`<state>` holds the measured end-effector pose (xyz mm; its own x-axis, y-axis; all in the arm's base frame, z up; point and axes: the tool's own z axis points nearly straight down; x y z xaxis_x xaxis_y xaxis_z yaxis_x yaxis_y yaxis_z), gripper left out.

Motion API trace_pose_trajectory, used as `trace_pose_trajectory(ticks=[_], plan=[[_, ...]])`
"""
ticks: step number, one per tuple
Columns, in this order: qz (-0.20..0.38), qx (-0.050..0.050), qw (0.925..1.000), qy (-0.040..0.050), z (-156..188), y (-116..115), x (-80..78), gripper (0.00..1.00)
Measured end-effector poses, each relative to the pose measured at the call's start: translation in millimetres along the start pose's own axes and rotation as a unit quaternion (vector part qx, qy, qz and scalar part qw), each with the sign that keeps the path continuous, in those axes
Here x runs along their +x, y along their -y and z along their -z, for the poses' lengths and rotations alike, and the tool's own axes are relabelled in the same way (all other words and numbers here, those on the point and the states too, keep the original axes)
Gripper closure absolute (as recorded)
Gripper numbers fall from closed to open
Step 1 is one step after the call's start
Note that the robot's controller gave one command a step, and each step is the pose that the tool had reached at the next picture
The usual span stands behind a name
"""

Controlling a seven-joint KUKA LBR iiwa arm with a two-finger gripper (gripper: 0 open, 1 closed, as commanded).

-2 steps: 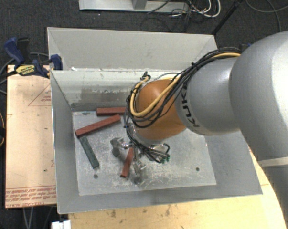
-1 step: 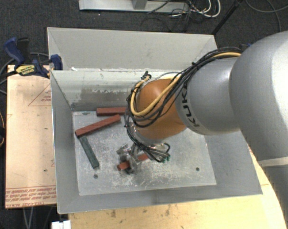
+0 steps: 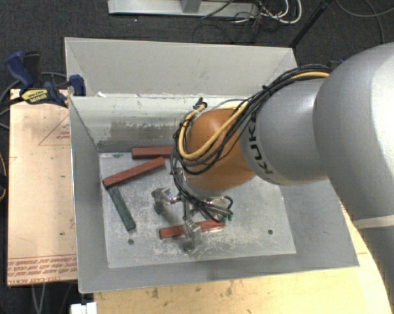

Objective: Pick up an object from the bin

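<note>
Dark floor (image 3: pixel 33 18) lay round the grey bin (image 3: pixel 183 67). Arm (image 3: pixel 353 129) came in from the right, its orange cover (image 3: pixel 216 156) wrapped in cables (image 3: pixel 278 82) over the bin's middle. Gripper (image 3: pixel 176 218) was down at the bin floor, front of centre. Its fingers (image 3: pixel 161 200) stood apart, open, with nothing seen clamped between them. One finger sat on or just against a red stick (image 3: pixel 210 227) that lay flat, roughly left to right, near the front edge; contact could not be told for sure. Pale dust or scuffing marked the floor around it. Left of the gripper and well apart from it: a green stick (image 3: pixel 123 209) lying on a slant, a brown stick (image 3: pixel 134 173) above it, tilted, and another brown stick (image 3: pixel 151 152) near the back wall, partly under the cover.
</note>
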<state>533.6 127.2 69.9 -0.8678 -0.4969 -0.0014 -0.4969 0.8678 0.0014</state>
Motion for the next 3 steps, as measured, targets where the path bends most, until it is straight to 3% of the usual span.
trace_pose_trajectory(ticks=[1,2,3], plan=[[0.000,0.000,1.0000,0.0003,0,0,-0.1,1.00],[0.128,0.002,0.9917,0.0036,137,-3,16.0,1.00],[0.128,0.000,0.9918,0.0007,133,-3,17.1,0.00]])
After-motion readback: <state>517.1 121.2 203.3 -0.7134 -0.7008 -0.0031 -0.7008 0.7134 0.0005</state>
